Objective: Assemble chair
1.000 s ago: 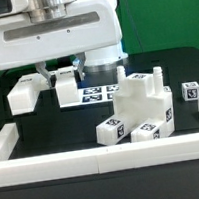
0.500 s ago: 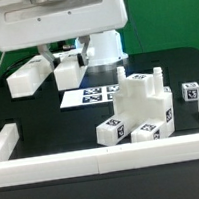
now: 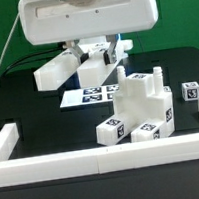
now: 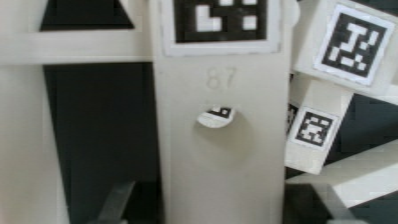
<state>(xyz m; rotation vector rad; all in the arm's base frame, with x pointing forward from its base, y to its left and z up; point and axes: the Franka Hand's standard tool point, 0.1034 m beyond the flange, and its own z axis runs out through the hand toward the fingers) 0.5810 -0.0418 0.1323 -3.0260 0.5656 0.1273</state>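
A robotics lab bench: black table [image 3: 28, 111], white border rail [image 3: 95, 164], tagged marker board [image 3: 92, 93], green backdrop [image 3: 183, 17].

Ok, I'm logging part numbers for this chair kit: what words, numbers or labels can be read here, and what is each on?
"87": faint raised number on the white chair part in the wrist view, next to its square tag.
Square tags on that part, the half-built chair and the marker board: black-and-white patterns only, no letters or digits.
Nothing else is readable in either view.
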